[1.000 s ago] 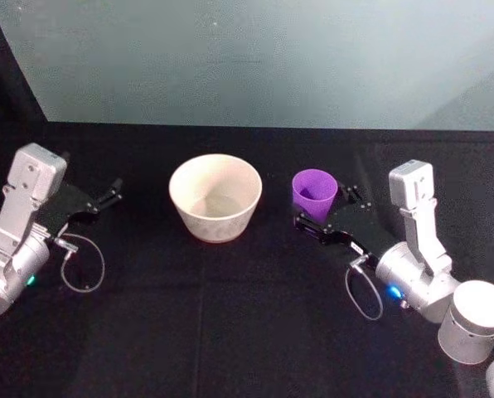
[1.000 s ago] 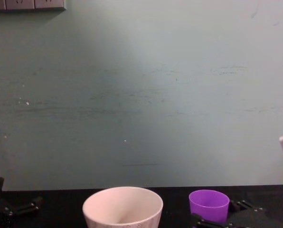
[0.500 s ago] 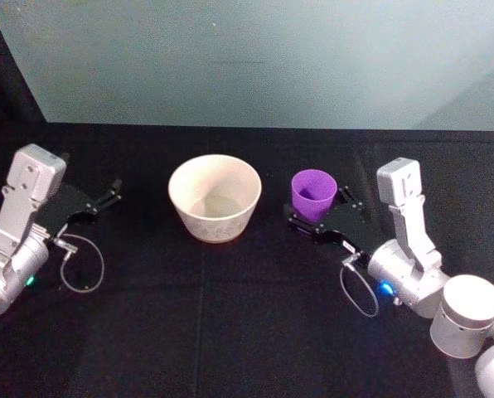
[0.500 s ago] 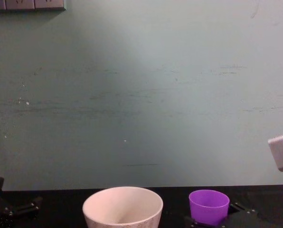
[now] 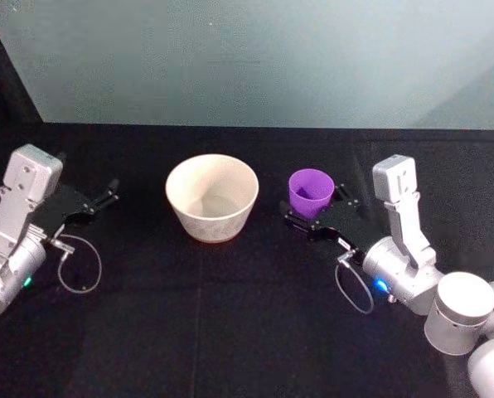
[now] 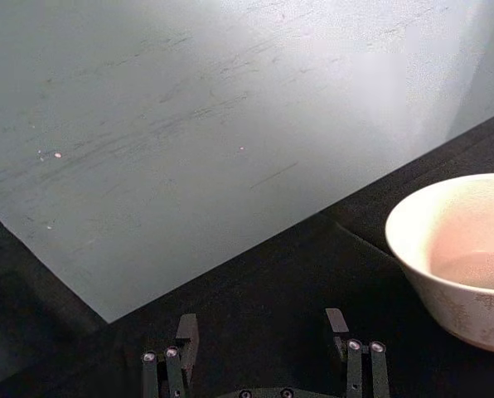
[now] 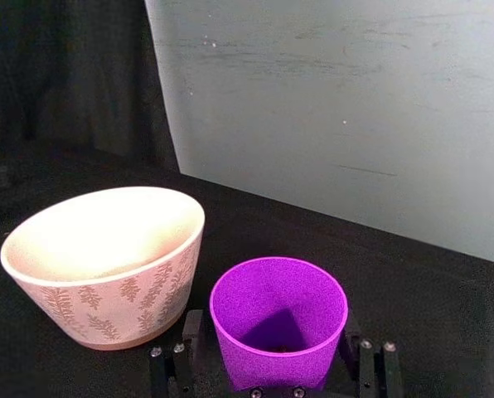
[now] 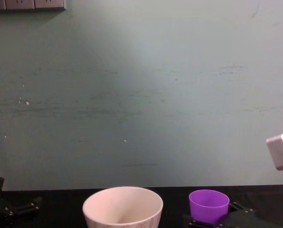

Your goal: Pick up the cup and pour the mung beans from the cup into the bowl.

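Purple smooth tapered cup (image 5: pixel 311 187) | right pincer (image 5: pixel 314 206) spread astride it | left pincer (image 6: pixel 261 319) spread, empty

Both arms (image 5: pixel 413 278) are built of silver-grey rounded links with fat cylindrical joints, each wrist topped by a pale boxy housing (image 5: pixel 394 178). The left pincer (image 5: pixel 108 193) and right pincer (image 5: pixel 312 207) are matte black, with slim fingers (image 7: pixel 370 373) studded by small silver screws (image 7: pixel 365 343). A thin cable (image 5: pixel 338 282) loops beside each wrist. A blue light (image 5: pixel 380 286) glows on the right arm and a teal light (image 5: pixel 27 282) on the left.
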Robot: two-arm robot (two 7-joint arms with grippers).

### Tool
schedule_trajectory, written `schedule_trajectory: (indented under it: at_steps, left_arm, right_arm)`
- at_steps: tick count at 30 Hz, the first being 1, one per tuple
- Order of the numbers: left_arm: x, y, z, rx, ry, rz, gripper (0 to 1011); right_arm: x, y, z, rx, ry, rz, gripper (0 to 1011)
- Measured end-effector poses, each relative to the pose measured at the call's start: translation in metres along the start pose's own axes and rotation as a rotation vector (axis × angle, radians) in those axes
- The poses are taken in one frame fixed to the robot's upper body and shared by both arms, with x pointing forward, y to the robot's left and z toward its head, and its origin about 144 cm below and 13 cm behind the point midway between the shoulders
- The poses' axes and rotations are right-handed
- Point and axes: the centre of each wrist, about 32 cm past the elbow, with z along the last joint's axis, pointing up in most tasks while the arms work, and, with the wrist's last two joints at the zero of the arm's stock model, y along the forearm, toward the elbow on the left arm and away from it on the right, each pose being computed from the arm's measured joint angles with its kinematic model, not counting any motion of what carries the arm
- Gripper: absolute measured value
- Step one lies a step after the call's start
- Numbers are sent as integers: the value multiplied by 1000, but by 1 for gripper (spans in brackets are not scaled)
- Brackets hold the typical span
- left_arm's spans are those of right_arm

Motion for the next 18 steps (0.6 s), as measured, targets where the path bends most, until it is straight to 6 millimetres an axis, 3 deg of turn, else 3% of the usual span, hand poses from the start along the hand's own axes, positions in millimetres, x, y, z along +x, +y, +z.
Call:
schedule_trajectory:
  at_steps: [4, 13, 18]
  left_arm:
    - [0, 0, 0, 0, 0, 0, 1000]
    - [0, 0, 0, 0, 0, 0, 1000]
    - [0, 0, 0, 0, 0, 0, 1000]
  right_arm:
    - [0, 1, -1, -1, 8, 2, 969]
    - [-1, 1, -2, -1, 19, 2, 758]
    - [-3, -3, 4, 14, 14, 6, 724]
